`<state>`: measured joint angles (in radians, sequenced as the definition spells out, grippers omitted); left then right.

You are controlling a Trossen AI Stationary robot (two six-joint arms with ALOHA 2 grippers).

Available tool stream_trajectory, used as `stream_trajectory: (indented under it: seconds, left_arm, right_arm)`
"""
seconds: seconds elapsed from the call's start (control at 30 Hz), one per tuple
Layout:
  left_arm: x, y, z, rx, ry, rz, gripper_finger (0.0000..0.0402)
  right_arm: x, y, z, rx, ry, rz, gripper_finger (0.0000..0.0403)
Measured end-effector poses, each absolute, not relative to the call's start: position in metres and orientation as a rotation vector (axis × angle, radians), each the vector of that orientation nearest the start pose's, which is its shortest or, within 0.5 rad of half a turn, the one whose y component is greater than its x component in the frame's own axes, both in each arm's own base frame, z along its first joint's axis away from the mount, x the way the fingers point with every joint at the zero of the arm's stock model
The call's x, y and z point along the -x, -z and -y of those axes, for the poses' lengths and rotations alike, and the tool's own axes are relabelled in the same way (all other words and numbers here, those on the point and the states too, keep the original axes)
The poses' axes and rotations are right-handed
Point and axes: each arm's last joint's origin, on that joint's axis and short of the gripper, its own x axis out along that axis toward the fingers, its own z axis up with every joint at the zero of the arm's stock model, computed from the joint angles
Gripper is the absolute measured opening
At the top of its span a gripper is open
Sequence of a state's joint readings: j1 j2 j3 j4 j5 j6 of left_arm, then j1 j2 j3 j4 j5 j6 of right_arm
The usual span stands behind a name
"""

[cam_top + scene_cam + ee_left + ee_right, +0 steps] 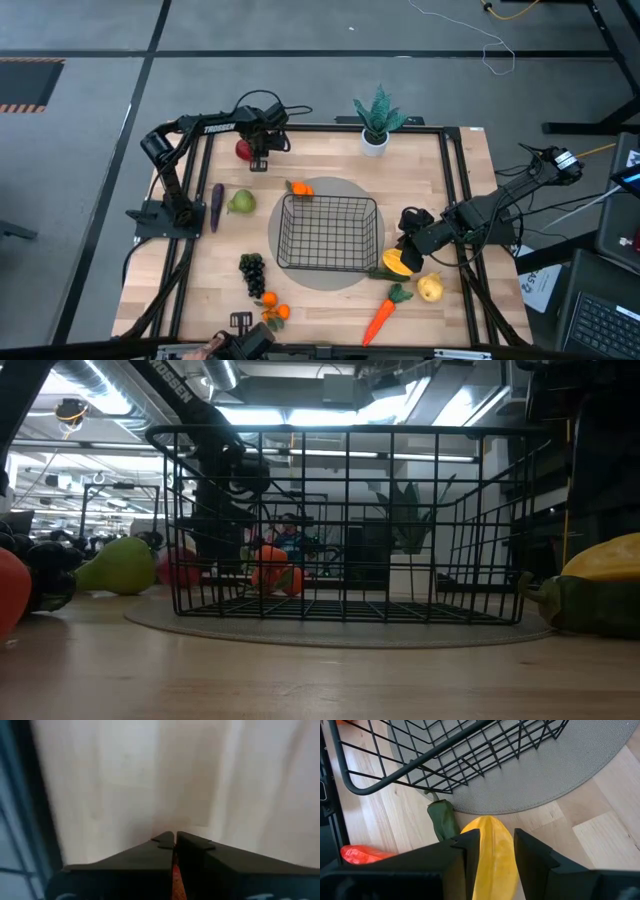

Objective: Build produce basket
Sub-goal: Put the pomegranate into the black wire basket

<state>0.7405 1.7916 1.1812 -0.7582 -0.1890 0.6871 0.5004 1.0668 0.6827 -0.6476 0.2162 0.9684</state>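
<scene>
The black wire basket (pixel 328 232) stands on a round grey mat (pixel 340 185) at the table's middle. My right gripper (pixel 492 852) is at the basket's right near corner, part open above the yellow-orange squash (pixel 397 264). My left gripper (pixel 258 162) is at the far left, right beside the red apple (pixel 243 150). Its fingers are shut over bare table, with a red sliver (pixel 175 880) showing in the slit between them. A green pear (pixel 241 203), black grapes (pixel 253 272), small oranges (pixel 272 305), a carrot (pixel 382 315) and a yellow pear (pixel 430 288) lie on the table around the basket. My right gripper has the squash's yellow body (pixel 492 840) below the gap between its two fingers. The fingers slant down from the table's right. The squash lies on the table, a green pepper beside it toward the mat's edge. My left gripper: whether it touches the apple, I cannot tell.
A potted plant (pixel 377 120) stands at the far edge. A purple vegetable (pixel 217 205) lies next to the green pear, and an orange fruit (pixel 300 188) lies at the basket's far left corner. Bare wood lies along the near edge.
</scene>
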Motion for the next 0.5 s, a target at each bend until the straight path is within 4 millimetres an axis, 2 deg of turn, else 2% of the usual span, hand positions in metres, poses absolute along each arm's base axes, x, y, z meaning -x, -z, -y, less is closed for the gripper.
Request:
stream_trajectory:
  seconds: [0.13, 0.5]
  left_arm:
    - [-0.248, -0.185, -0.22, -0.254, -0.319, -1.569, 0.0]
    - [-0.278, -0.245, -0.189, -0.293, -0.306, -1.504, 0.0]
  right_arm:
    - [-0.171, -0.216, -0.086, -0.522, 0.223, -0.985, 0.011]
    - [-0.171, -0.216, -0.086, -0.519, 0.222, -0.985, 0.011]
